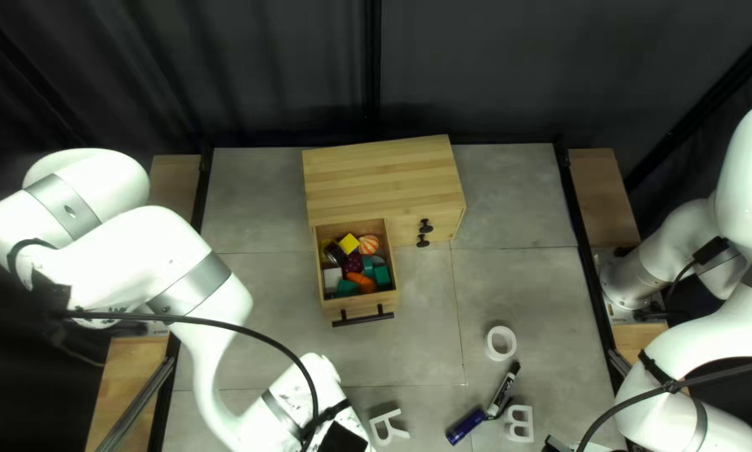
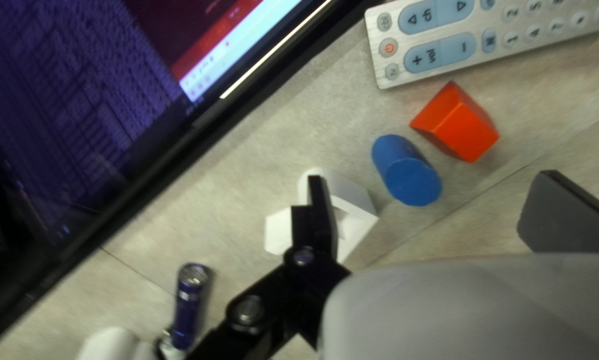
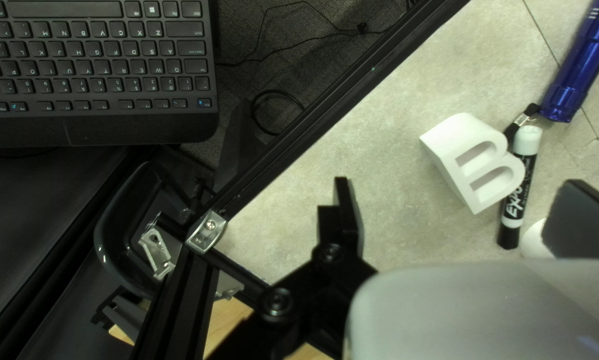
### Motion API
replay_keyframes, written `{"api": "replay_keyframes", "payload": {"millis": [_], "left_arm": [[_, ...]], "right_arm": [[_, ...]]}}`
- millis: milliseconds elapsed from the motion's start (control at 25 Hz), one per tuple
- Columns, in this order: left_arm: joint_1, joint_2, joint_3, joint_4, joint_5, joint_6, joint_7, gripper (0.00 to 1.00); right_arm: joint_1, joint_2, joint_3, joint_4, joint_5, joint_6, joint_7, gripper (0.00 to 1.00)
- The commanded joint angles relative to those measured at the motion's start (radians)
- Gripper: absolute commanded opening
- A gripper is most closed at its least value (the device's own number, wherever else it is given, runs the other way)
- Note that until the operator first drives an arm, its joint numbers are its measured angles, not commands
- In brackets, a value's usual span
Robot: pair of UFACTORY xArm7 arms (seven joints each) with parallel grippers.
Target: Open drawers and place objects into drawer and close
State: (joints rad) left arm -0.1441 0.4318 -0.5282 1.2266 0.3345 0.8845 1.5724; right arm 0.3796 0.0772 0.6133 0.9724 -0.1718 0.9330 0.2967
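A wooden drawer cabinet (image 1: 380,180) stands toward the far side of the counter (image 1: 409,351). Its left drawer (image 1: 357,303), fitted with a black bar handle (image 1: 363,318), is pulled open and filled with small objects: a yellow block (image 1: 349,243), an orange-and-white striped ball (image 1: 368,244), a white block (image 1: 332,278), an orange piece (image 1: 361,282) and green blocks. Two dark knobs (image 1: 424,226) project from the cabinet front to the right of this drawer.

The left gripper (image 1: 343,439) has its fingers wide apart, with nothing clamped. In the left wrist view, one finger partly covers the white letter R (image 2: 356,210). A blue cylinder (image 2: 413,177) lies between the fingers, beside a red block (image 2: 456,123); a remote control (image 2: 439,50) lies farther ahead.

The right gripper (image 1: 556,445) also has its fingers wide apart, with nothing clamped. In the right wrist view, the white letter B (image 3: 469,157) lies between them, upon the counter. Next to it are a black-and-white marker (image 3: 518,190) and a blue flashlight (image 3: 578,63) with a dark strap. In the top left view, a white ring (image 1: 500,343) lies near the marker's black end.
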Motion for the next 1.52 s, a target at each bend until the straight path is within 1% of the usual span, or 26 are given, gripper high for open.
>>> {"api": "replay_keyframes", "payload": {"millis": [40, 280, 560, 840, 1120, 1200, 1240, 1360, 1480, 1520], "left_arm": [[0.022, -0.003, 0.006, -0.044, 0.024, -0.044, 0.05, 1.0], [0.049, 0.013, 0.004, -0.061, 0.026, -0.07, 0.113, 1.0], [0.069, 0.011, -0.004, -0.117, 0.021, -0.121, 0.143, 1.0], [0.071, 0.049, 0.002, -0.096, 0.028, -0.128, 0.162, 1.0], [0.068, 0.052, 0.003, -0.095, 0.026, -0.122, 0.154, 1.0], [0.065, 0.056, 0.005, -0.093, 0.027, -0.123, 0.148, 0.95], [0.063, 0.058, 0.006, -0.091, 0.027, -0.122, 0.145, 0.9], [0.061, 0.062, 0.006, -0.082, 0.026, -0.117, 0.144, 0.81], [0.061, 0.064, 0.006, -0.076, 0.025, -0.112, 0.146, 0.78], [0.062, 0.064, 0.006, -0.074, 0.024, -0.111, 0.148, 0.79]], "right_arm": [[0.0, 0.0, 0.0, 0.0, 0.0, 0.0, 0.0, 1.0], [0.0, 0.0, 0.0, 0.0, 0.0, 0.0, 0.0, 1.0], [0.0, 0.0, 0.0, 0.0, 0.0, 0.0, 0.0, 1.0], [0.0, 0.0, 0.0, 0.0, 0.0, 0.0, 0.0, 1.0], [0.0, 0.0, 0.0, 0.0, 0.0, 0.0, 0.0, 1.0], [0.0, 0.0, 0.0, 0.0, 0.0, 0.0, 0.0, 1.0], [0.0, 0.0, 0.0, 0.0, 0.0, 0.0, 0.0, 1.0], [0.0, 0.0, 0.0, 0.0, 0.0, 0.0, 0.0, 1.0], [0.0, 0.0, 0.0, 0.0, 0.0, 0.0, 0.0, 1.0], [0.0, 0.0, 0.0, 0.0, 0.0, 0.0, 0.0, 1.0]]}}
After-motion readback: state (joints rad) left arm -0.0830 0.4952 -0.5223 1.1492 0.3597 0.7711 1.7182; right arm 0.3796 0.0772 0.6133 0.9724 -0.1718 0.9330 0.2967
